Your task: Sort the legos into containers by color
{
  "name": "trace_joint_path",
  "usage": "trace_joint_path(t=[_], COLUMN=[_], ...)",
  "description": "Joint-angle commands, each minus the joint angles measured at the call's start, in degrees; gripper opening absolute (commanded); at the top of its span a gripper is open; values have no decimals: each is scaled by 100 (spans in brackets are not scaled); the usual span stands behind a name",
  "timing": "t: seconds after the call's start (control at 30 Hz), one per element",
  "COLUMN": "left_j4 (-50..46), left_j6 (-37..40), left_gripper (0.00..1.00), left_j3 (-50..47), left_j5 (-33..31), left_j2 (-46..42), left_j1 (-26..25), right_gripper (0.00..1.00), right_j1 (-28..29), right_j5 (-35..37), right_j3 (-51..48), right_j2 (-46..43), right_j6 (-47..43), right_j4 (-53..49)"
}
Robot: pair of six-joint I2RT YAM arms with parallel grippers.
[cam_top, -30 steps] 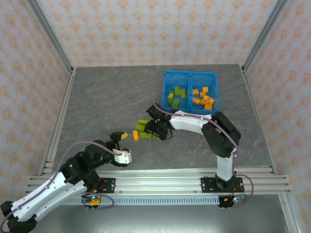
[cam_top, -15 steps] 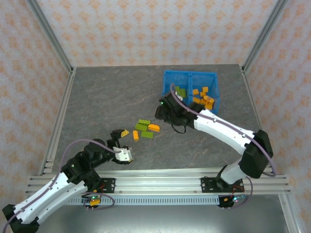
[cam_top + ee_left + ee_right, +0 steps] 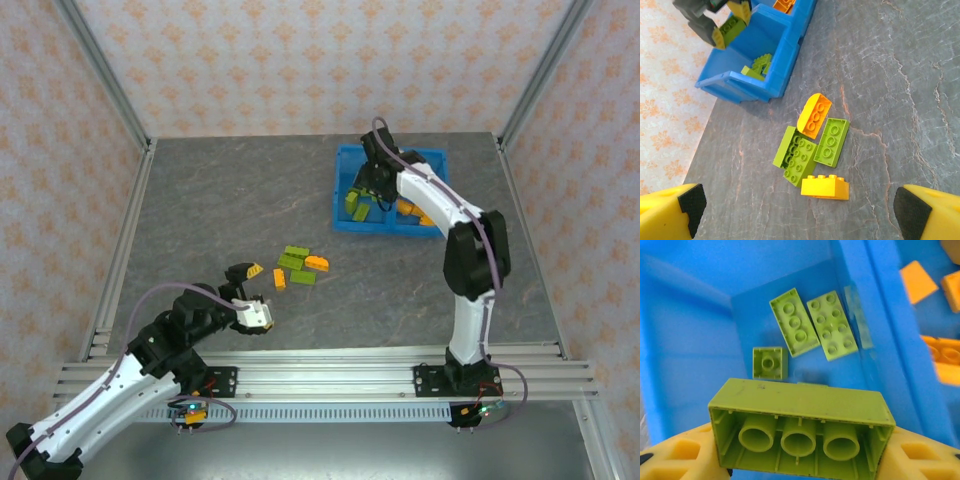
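Right wrist view: right gripper (image 3: pixel 800 457) clamps a green brick (image 3: pixel 800 422) by its ends, hollow underside facing the camera, directly above the bin's green compartment (image 3: pixel 685 350).
Change: a second ago this gripper was low at the loose legos (image 3: pixel 300 265) on the tabletop (image 3: pixel 220 200), out in front of the bin (image 3: pixel 385 228); it now hangs over the bin.
Meaning: carry looks finished; release judged next.
Left gripper (image 3: pixel 250 295): jaws wide, empty, beyond the loose legos from the bin; barely shifted.
Remaining: three green, one orange and one yellow brick outside the bin.
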Motion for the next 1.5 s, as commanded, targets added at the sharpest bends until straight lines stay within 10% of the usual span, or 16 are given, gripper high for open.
trace_joint_path(t=[0.0,0.53,0.97,1.27,1.47], left_j4=[13,146,-1344,-1756,-1874], left_j6=[-126,-2960,-7528,-7741,-7882], left_gripper=[100,100,99,100,100], left_j3=[-32,1123,3767,5288,5917], left_j5=[-100,-1638,-2180,-1410,-1107], left_j2=[-9,1267,4343,7215,8440], left_j1=[70,218,318,677,798], right_gripper=[60,82,95,99,99], right_j1=[1,-27,-2,4,86], right_j5=[-475,-620,-1293,-3465,-3294], right_j3=[590,1135,-2591,-3014,-3351], right_j2=[303,-387,-5211,-5908,-6038], right_j6=[74,-32,-1409,-2332,-2354], right_j4=[-153,-708,234,-1699,-2155])
